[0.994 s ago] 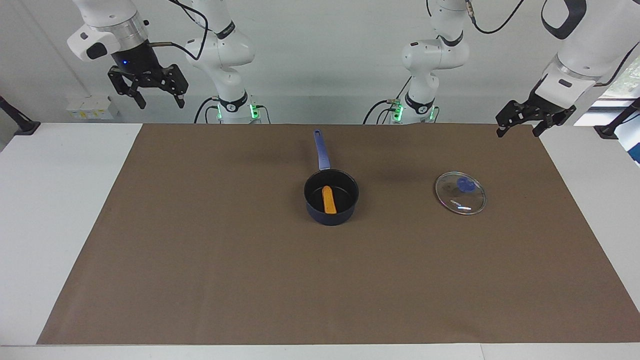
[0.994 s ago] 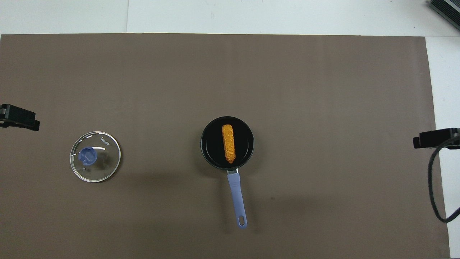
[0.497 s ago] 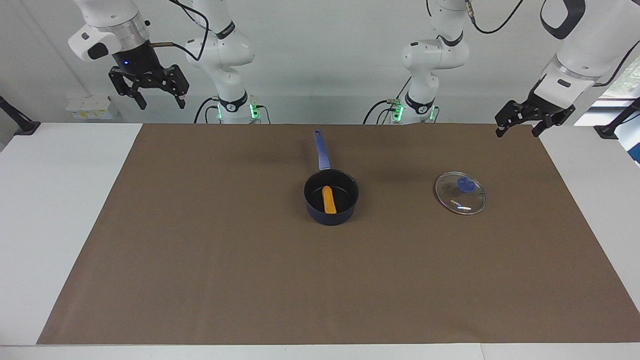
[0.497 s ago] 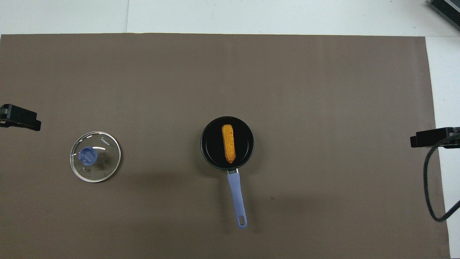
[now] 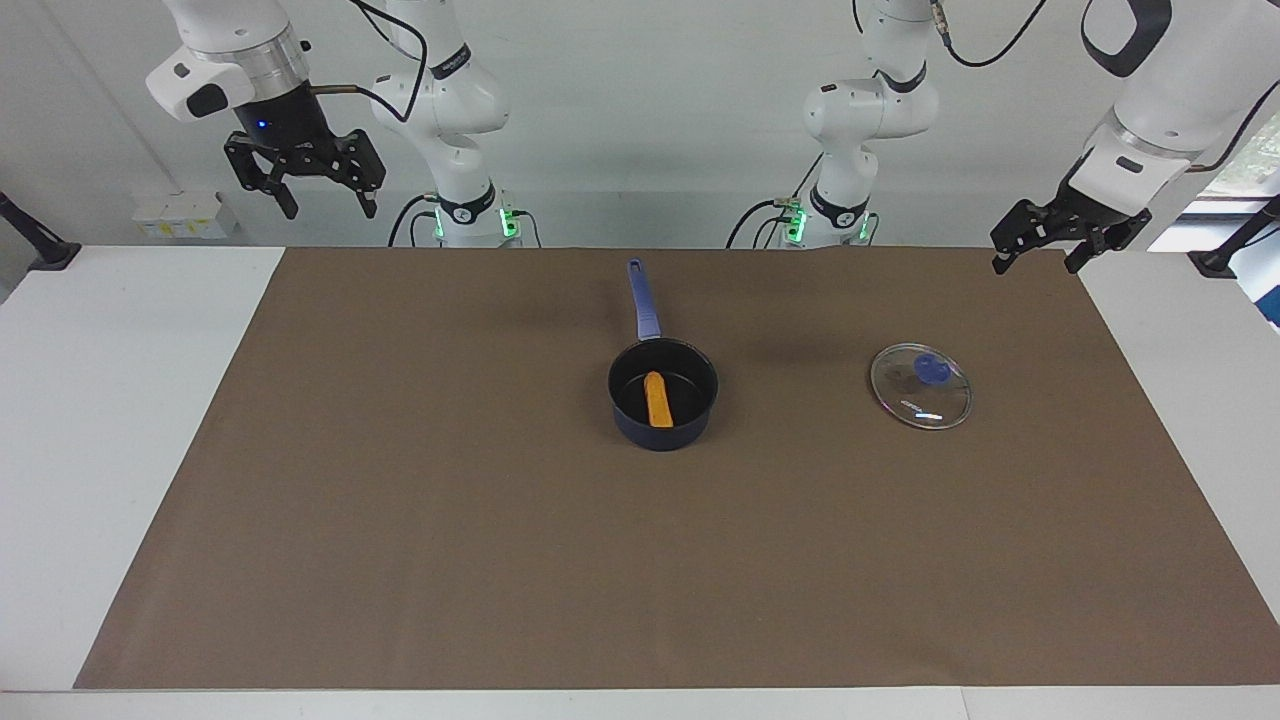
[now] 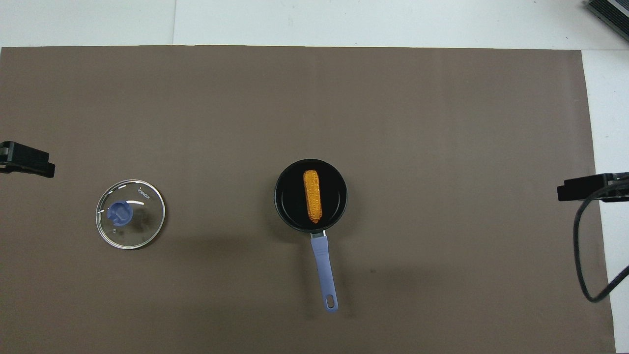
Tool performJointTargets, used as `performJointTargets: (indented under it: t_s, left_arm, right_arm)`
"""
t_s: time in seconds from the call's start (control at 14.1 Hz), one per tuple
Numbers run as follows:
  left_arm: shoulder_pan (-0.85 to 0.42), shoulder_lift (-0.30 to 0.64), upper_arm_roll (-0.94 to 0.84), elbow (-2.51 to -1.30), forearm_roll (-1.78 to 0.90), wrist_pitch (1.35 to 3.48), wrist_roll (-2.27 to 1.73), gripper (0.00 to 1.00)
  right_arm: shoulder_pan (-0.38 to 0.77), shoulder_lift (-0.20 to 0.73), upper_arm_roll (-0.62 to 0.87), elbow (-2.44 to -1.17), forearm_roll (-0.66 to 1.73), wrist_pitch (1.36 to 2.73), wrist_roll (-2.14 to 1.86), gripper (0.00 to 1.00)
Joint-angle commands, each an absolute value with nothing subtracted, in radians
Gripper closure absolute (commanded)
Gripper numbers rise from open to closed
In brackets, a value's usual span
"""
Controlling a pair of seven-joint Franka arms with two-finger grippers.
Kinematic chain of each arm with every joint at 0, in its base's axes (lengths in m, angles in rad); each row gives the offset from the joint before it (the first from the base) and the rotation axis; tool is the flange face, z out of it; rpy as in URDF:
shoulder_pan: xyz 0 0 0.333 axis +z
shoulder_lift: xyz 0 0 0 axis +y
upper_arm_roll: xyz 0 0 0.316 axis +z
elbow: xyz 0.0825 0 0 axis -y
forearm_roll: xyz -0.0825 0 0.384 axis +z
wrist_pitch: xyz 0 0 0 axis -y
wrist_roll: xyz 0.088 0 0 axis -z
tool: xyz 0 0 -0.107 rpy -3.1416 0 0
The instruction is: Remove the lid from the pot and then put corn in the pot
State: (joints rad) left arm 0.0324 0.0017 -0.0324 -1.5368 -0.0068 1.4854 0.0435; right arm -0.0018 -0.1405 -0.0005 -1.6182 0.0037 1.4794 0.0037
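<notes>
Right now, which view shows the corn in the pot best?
The overhead view: the corn lies fully visible on the pot floor, kernels showing. The facing view shows the corn smaller, the pot's near wall just below it.

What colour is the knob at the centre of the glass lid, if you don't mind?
Blue. The knob on the lid shows best in the overhead view.

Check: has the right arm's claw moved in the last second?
Yes. The right claw has drifted very slightly toward the middle of the table, open and empty, above the white table.
</notes>
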Motion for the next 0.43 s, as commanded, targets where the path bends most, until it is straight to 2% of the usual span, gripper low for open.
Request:
performJointTargets:
  t_s: [0.0, 0.36]
  left_arm:
    - [0.025, -0.003, -0.028, -1.529, -0.015, 1.493, 0.052, 0.0]
    - [0.023, -0.006, -0.032, -1.531, -0.02, 1.496, 0.055, 0.0]
  right_arm:
    - [-0.008, -0.13, 0.011, -1.603, -0.015, 1.476, -0.009, 0.0]
    - [-0.008, -0.133, 0.008, -1.609, -0.017, 1.47, -0.002, 0.0]
